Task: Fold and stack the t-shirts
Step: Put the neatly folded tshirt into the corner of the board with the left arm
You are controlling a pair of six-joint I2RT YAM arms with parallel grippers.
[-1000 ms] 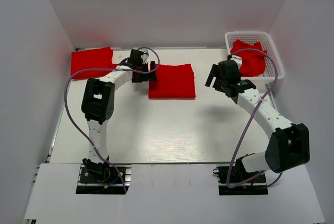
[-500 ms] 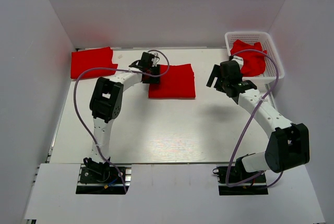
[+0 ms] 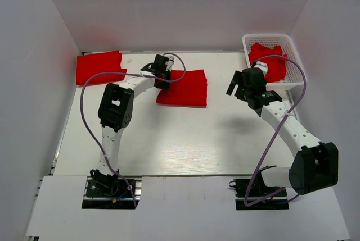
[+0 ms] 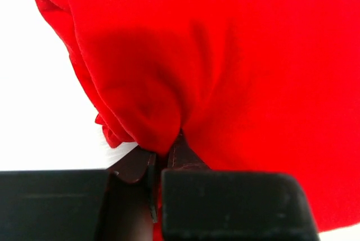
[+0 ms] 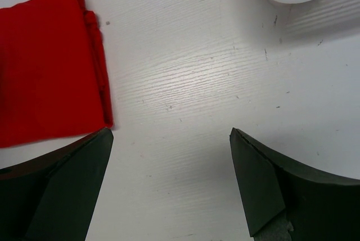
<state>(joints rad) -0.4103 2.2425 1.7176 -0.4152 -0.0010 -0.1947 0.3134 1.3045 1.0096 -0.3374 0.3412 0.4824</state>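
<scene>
1. Left gripper (image 4: 166,151): jaws nipped nearly together on the edge of the middle shirt, probably to drag it stackward.
2. Right gripper (image 5: 170,134): jaws wide, empty, beside the basket, clear of that pull.
3. The pile (image 3: 100,66) lies farthest from the basket.

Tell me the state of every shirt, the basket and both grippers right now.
middle shirt: folded, flat on the table, one edge pinched and bunched.
far-left shirt: folded, lying untouched.
basket: upright, holding one shirt.
basket shirt: crumpled, not folded.
left gripper: shut on the middle shirt's edge.
right gripper: open, empty, over bare table.
</scene>
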